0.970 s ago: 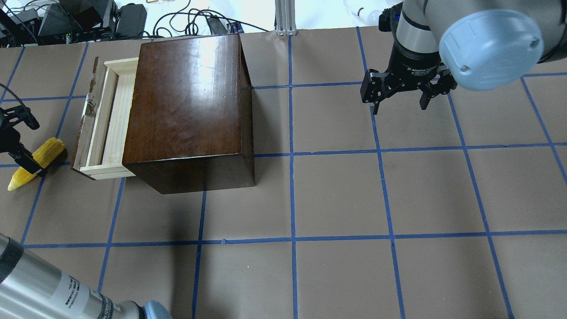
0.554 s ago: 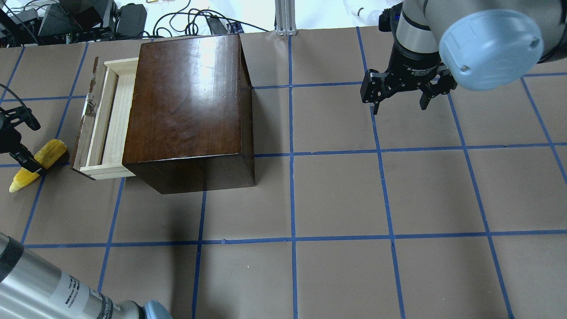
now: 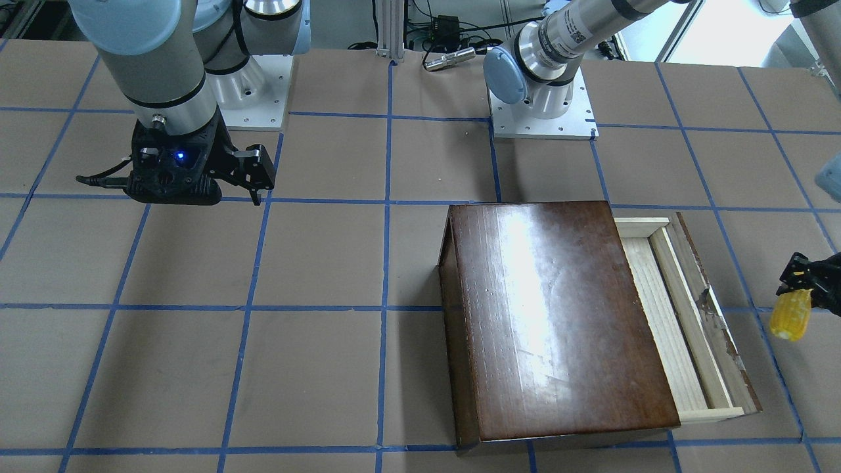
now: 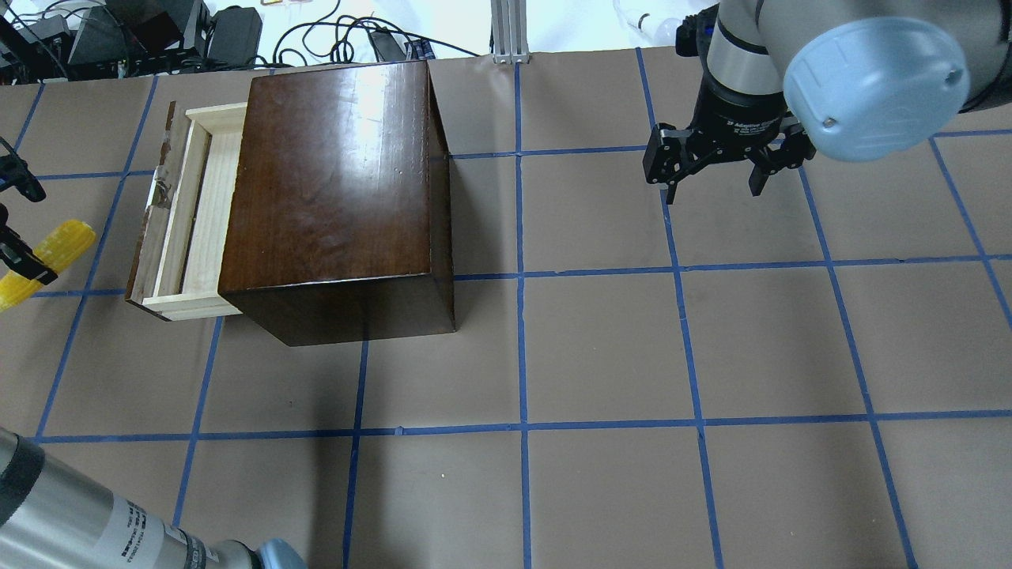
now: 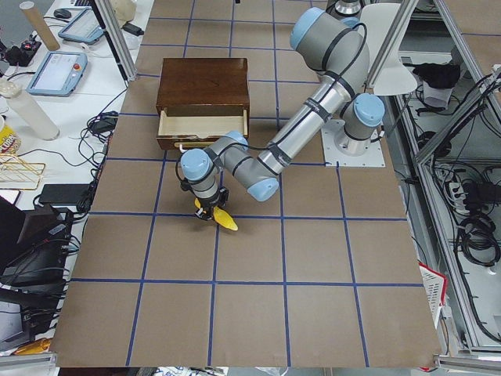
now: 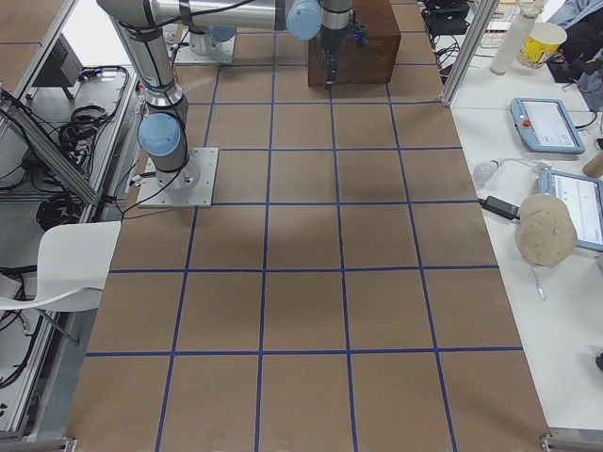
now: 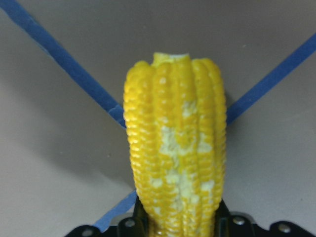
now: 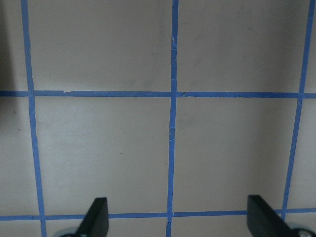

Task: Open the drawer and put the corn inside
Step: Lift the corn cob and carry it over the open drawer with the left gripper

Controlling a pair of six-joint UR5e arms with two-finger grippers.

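The corn (image 4: 67,239) is a yellow cob held in my left gripper (image 4: 28,269), which is shut on its middle at the far left edge of the overhead view, left of the drawer. The wrist view shows the corn (image 7: 175,158) between the fingers with the taped table behind it. It also shows in the front view (image 3: 790,315). The drawer (image 4: 194,213) is pulled partly out of the dark-brown box (image 4: 332,182), its pale-wood tray bare. My right gripper (image 4: 715,186) is open and empty, hanging over the table far right of the box.
Brown table paper with a blue tape grid (image 4: 522,427) covers the table. Cables and gear (image 4: 118,35) lie beyond the far edge. My left arm's forearm (image 4: 71,514) crosses the near left corner.
My left gripper has moved left and away from the drawer with the corn in it, and the corn's shadow beside it is gone. The right arm and the drawer have not moved.
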